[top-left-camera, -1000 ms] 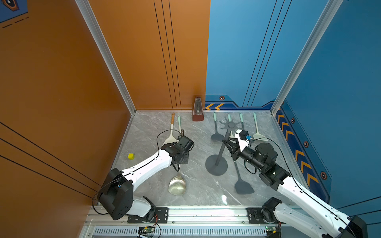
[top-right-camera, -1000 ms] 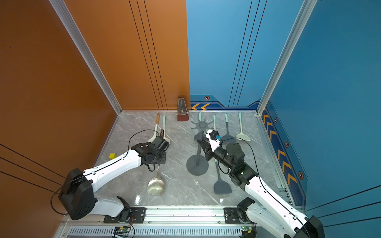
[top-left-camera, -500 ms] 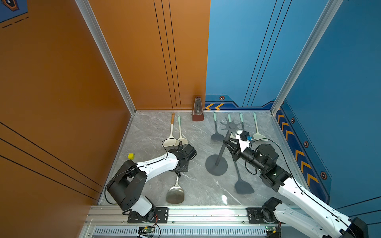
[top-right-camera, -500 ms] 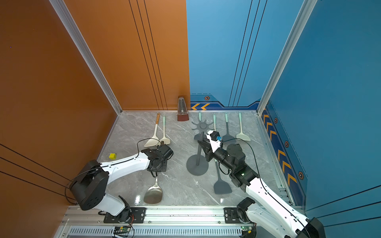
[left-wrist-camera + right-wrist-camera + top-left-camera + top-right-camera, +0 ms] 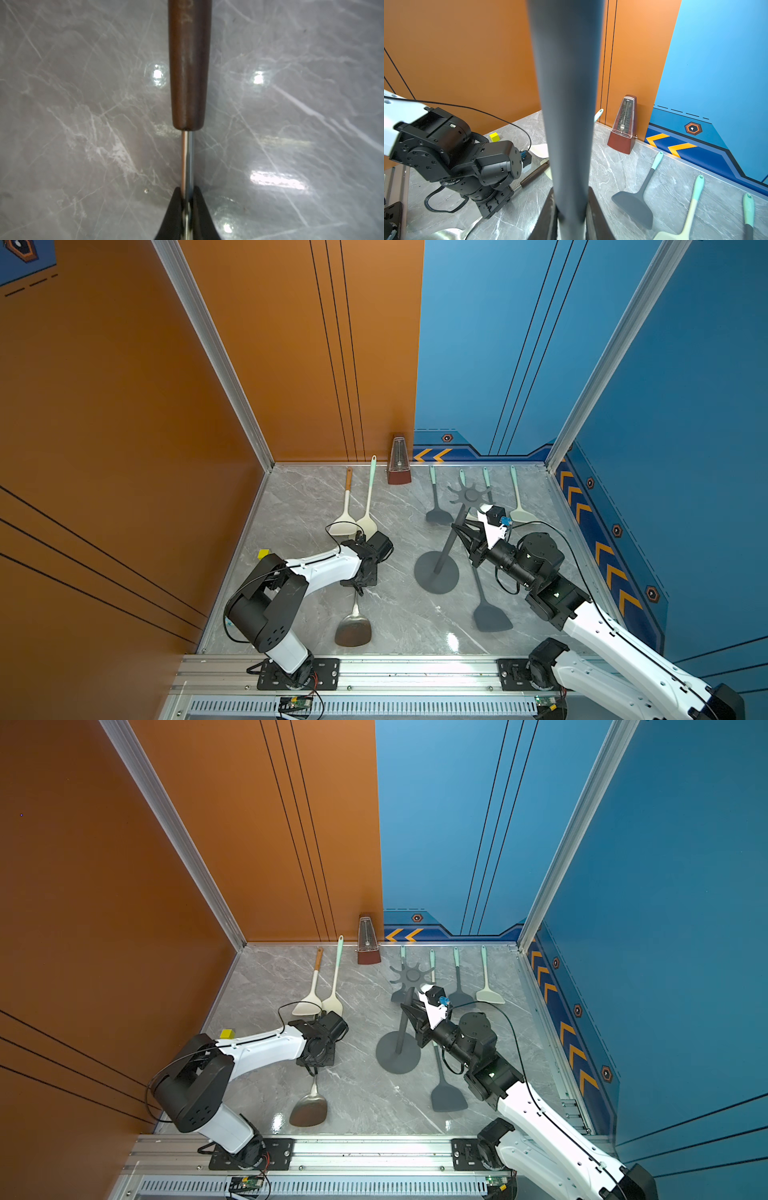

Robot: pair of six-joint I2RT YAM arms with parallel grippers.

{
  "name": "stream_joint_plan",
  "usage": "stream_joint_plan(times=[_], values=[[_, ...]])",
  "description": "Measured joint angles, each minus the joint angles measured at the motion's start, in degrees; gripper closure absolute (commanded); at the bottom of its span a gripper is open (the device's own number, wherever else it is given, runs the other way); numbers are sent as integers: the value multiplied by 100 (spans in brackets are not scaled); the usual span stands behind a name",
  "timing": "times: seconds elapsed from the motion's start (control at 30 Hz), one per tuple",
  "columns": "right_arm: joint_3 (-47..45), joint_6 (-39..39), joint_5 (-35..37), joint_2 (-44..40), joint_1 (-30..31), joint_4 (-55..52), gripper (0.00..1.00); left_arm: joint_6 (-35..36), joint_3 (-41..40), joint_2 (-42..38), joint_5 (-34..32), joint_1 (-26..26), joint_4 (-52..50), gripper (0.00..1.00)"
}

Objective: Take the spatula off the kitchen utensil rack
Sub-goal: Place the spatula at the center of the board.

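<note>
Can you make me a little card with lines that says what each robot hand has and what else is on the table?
Left gripper: closed on the metal spatula, by its thin shaft
Right gripper: closed on the kitchen utensil rack, by its pole
Spatula blade: seems to rest on the table
Also there: metronome, yellow block

Grey marble-look tabletop [image 5: 299,506] is carrying dark-grey disc-base rack [image 5: 428,578] at ctr, brown-handled steel spatula [image 5: 353,628] at 7, red-brown metronome [image 5: 399,467] at 12.
</note>
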Motion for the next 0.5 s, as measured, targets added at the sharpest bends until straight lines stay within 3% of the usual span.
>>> stream_joint_plan(times=[0.07, 0.2, 0.3, 0.5], values=[[0, 2, 0, 0, 0, 0, 100, 17, 0, 2, -50, 68, 120, 68], [0, 2, 2, -7, 0, -4, 100, 136, 2, -13, -98, 92, 238, 55], [0, 4, 4, -4, 0, -4, 100, 199, 4, -116, -111, 74, 264, 52], [0, 4, 7, -4, 4, -4, 100, 275, 28, -570, -160, -63, 289, 21]])
